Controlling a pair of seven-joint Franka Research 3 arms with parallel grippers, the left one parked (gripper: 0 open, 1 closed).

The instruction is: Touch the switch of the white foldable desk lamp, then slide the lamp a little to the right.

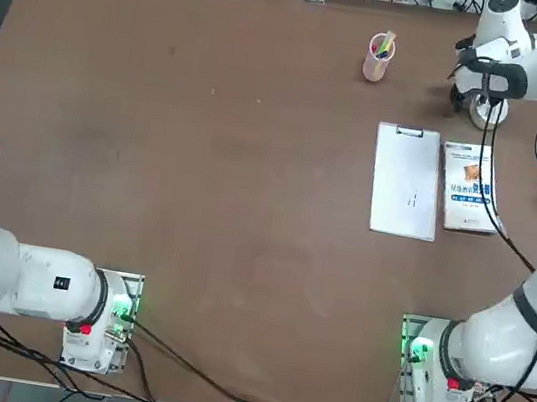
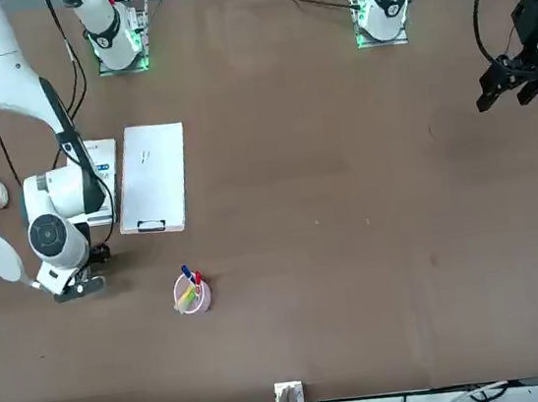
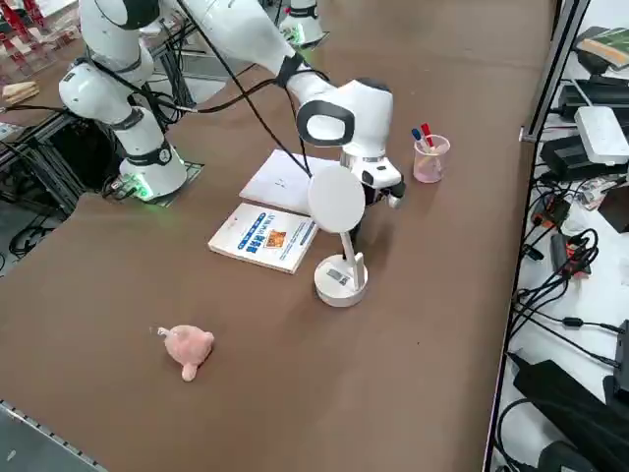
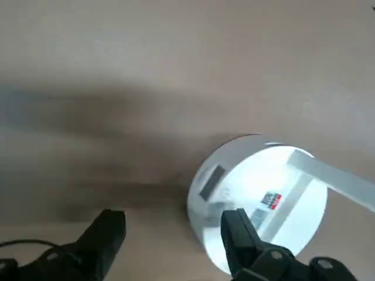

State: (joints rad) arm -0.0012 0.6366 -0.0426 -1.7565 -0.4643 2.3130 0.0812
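**A:** While the right gripper (image 4: pixel 170 234) hangs just above the white foldable desk lamp (image 3: pixel 339 236), its two fingers spread wide and holding nothing, we find the lamp at the far right of the table (image 1: pixel 198 201), beyond the book (image 1: pixel 472 186) and the clipboard (image 1: pixel 406 181), with the pink pen cup (image 1: pixel 378 58) off to its left.

**B:** We see the round base (image 4: pixel 258 199) right beneath one fingertip (image 4: pixel 234 225) in the wrist view. We judge the lamp light, hard plastic, and top-heavy: a flat head (image 3: pixel 336 201) on a thin slanted arm above a small disc.

**A:** So we would keep away from the head and stem. A push up there could tip it or fold the hinge.

**B:** We agree. We would touch the lamp's switch gently and straight down. For the slide we would press low on the disc's rim, since the smooth table lets it glide easily and it may spin if pushed off-centre.
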